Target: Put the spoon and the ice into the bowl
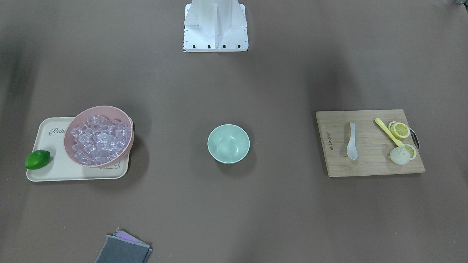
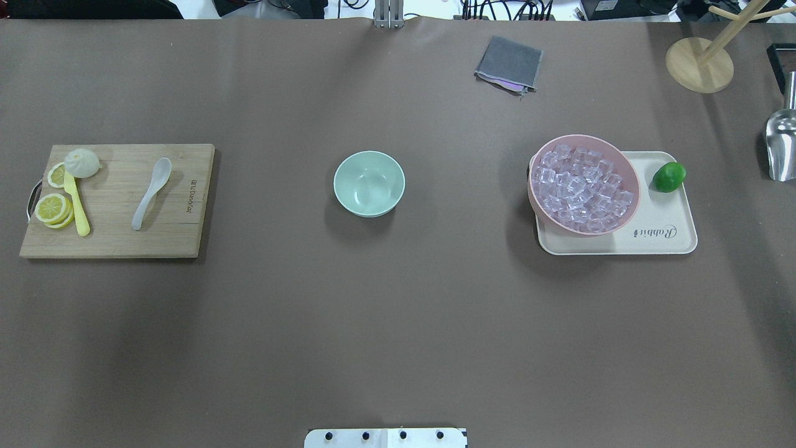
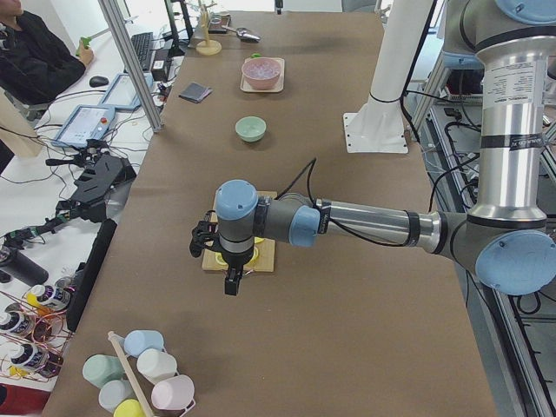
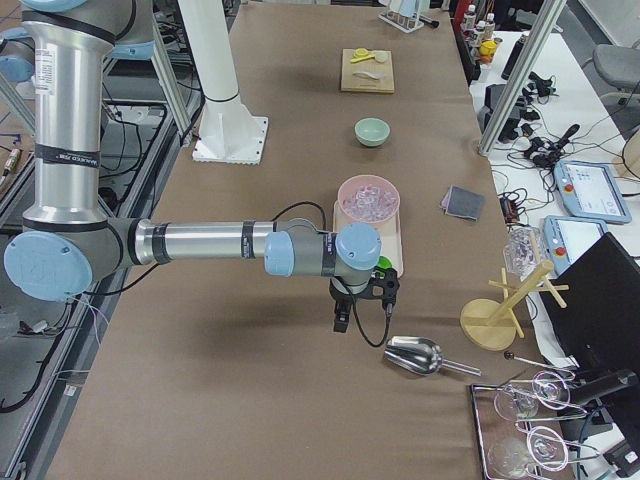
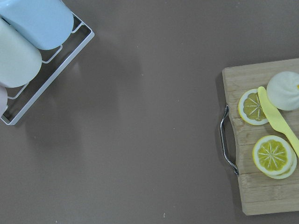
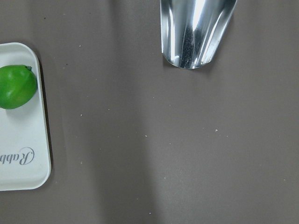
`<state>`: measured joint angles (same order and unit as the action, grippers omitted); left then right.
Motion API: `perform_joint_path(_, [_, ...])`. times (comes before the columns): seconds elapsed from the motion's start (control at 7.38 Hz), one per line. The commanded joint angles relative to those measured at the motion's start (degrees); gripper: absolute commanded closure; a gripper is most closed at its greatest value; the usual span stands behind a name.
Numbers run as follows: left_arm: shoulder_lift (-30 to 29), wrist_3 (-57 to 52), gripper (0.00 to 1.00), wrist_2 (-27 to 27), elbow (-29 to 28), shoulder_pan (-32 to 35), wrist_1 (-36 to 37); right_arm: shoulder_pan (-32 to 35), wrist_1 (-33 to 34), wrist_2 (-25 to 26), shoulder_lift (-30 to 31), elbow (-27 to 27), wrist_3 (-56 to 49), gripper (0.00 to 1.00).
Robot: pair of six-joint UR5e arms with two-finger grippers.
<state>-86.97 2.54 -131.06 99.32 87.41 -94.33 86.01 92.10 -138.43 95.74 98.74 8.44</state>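
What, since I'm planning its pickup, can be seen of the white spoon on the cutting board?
The spoon is white, glossy and slightly translucent, with a short curved handle and a deep oval scoop. It lies flat on the wooden cutting board, its scoop end pointing away from the robot. It touches only the board; the yellow utensil and the lemon slices lie apart, toward the board's handled end. Nothing grips it.
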Motion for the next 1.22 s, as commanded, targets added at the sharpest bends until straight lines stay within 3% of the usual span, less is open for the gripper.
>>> perform_joint_path(0.0, [-0.04, 0.01, 0.02, -0.07, 0.09, -0.75, -0.07, -0.05, -0.08, 0.0, -0.02, 0.13, 0.09, 0.0])
perform_joint_path(1.08, [-0.48, 0.1, 0.02, 0.1, 0.26, -2.33, -0.07, -0.76, -0.08, -0.26, -0.46, 0.05, 0.09, 0.0])
